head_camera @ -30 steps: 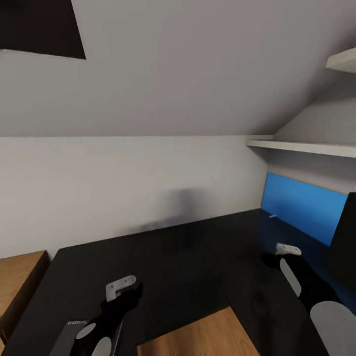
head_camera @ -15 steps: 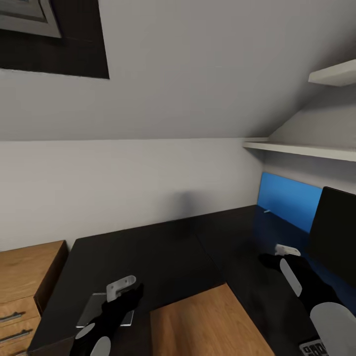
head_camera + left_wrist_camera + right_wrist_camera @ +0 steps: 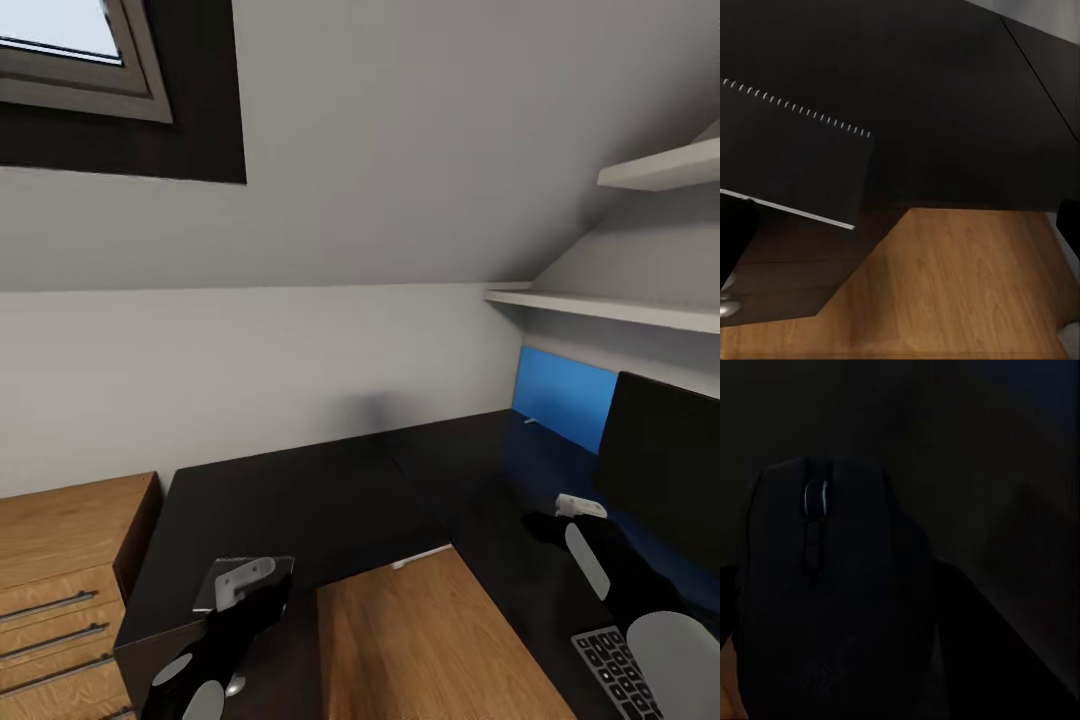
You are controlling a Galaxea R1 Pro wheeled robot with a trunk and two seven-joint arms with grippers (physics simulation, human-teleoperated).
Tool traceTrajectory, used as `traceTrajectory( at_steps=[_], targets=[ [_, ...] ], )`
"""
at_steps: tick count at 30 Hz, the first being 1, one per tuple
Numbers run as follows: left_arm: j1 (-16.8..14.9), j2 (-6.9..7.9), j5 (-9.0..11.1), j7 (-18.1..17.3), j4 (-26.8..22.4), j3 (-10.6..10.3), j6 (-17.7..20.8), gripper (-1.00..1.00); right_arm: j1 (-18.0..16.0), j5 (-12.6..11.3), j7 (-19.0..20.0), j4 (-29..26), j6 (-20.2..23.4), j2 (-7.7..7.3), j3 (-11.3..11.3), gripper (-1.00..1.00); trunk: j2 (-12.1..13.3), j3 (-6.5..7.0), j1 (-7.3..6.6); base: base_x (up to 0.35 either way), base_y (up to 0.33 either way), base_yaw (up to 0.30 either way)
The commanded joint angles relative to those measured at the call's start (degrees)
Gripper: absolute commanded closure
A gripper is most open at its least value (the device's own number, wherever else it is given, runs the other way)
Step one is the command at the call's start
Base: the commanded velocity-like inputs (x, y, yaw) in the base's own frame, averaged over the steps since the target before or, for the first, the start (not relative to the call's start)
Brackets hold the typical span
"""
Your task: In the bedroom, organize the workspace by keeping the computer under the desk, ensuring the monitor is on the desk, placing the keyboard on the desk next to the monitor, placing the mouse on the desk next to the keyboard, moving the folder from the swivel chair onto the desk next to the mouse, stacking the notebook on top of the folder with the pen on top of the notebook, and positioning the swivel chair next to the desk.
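We see the right gripper (image 3: 558, 522) grasping the mouse (image 3: 817, 585) over the desk (image 3: 330, 500); notebook (image 3: 791, 161) at 7 o'clock; left gripper (image 3: 250, 590) state indeterminate.

A skylight window (image 3: 75, 60) is showing in the sloped ceiling. Two white shelves (image 3: 610, 308) are running along the wall at right, above a blue panel (image 3: 560, 396). A wooden drawer unit (image 3: 60, 590) is standing on the wooden floor (image 3: 420, 650).

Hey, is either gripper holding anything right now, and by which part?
Apparently the mouse, close in front of the right wrist camera; where it's gripped can't be told. The notebook lies on the desk; the left gripper's state is unclear.
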Motion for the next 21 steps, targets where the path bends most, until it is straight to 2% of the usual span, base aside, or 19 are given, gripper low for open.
traceTrajectory(
  at_steps=[1,11,21],
  targets=[
    [-0.1,0.03,0.5,0.5,-0.1,-0.1,0.1,-1.0,0.0,-0.8,-0.5,-0.1,0.2,-0.01,0.0,1.0,0.4,0.1,-0.23,-0.01,-0.001,0.0],
    [-0.1,0.03,0.5,0.5,0.0,-0.2,0.1,-1.0,0.0,-0.8,-0.5,-0.1,0.2,0.07,0.0,1.0,0.4,0.16,-0.23,-0.002,0.0,-0.019],
    [-0.1,0.03,0.4,0.5,0.0,-0.2,0.1,-1.0,0.0,-0.8,-0.6,0.3,0.1,0.13,0.1,1.0,0.4,0.63,-0.23,0.0,0.0,-0.185]
  ],
)
